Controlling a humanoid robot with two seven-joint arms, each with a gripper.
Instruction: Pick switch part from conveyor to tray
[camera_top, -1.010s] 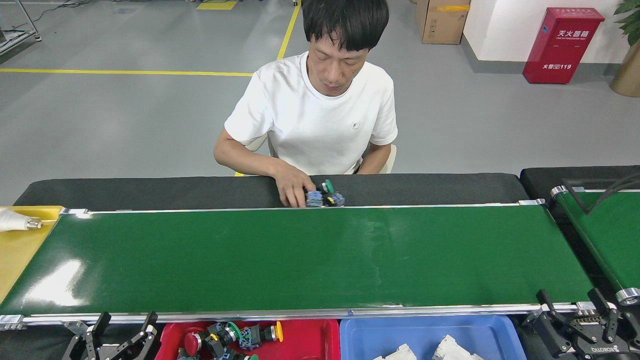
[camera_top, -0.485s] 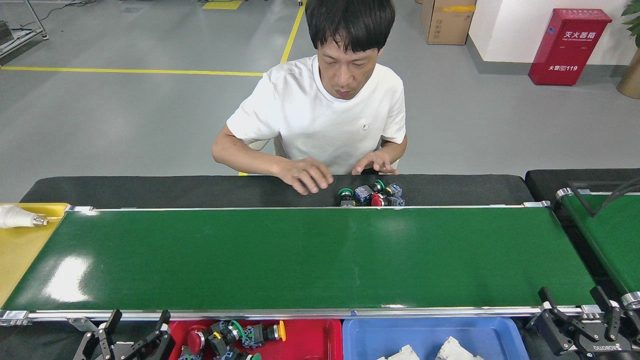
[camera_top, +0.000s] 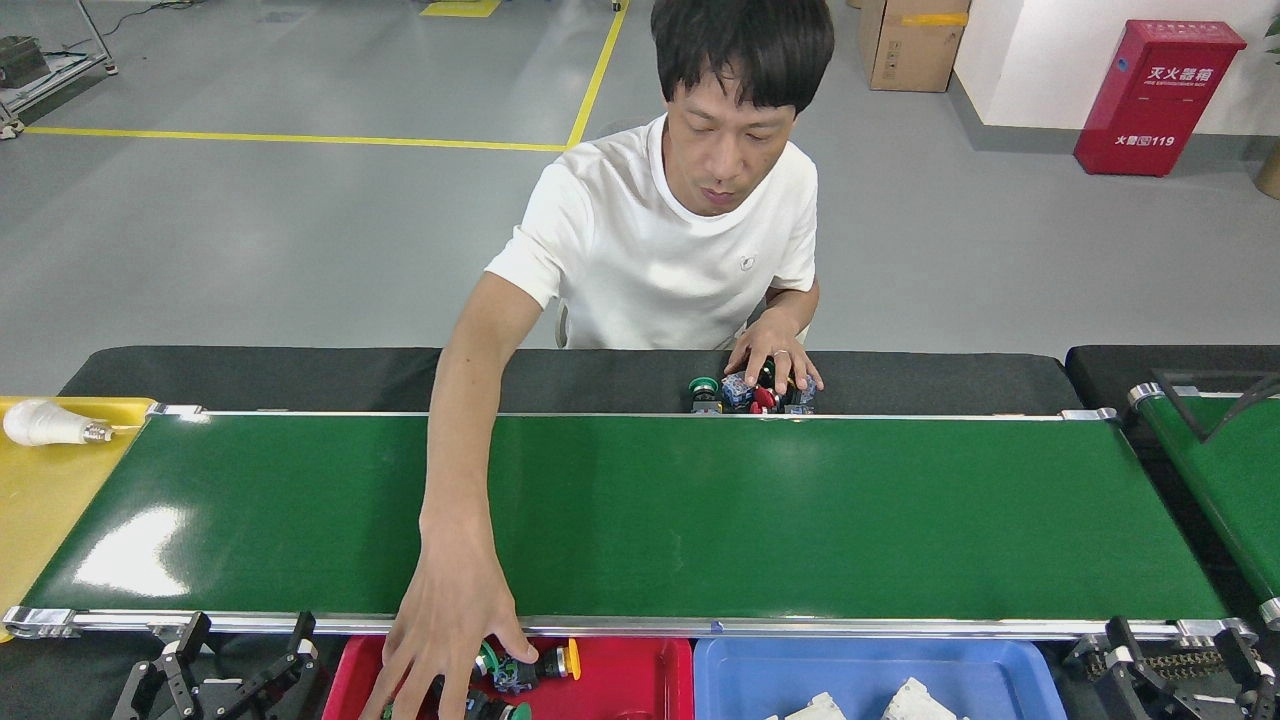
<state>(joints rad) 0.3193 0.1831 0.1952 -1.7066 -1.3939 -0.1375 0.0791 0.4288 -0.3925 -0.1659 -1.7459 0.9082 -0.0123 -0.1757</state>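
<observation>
The conveyor (camera_top: 700, 510) runs across the view, and its green belt carries no switch part. A cluster of switch parts (camera_top: 745, 393) lies on the black strip beyond the far rail, under a person's hand (camera_top: 775, 360). The person's other arm stretches over the belt, its hand (camera_top: 450, 640) down in the red tray (camera_top: 620, 680) among more switch parts (camera_top: 525, 665). My left gripper (camera_top: 235, 650) is open below the near rail, left of the red tray. My right gripper (camera_top: 1175, 645) sits open at the bottom right corner. Neither holds anything.
A blue tray (camera_top: 740, 670) with white parts (camera_top: 905, 700) stands right of the red one. A yellow tray (camera_top: 40, 480) with a light bulb (camera_top: 45, 423) lies at the belt's left end. A narrower green belt (camera_top: 1220, 470) runs off to the right.
The person's arm has reached across the belt into the red tray. Their other hand has come down on the far pile of switch parts. My grippers stay open and low.
</observation>
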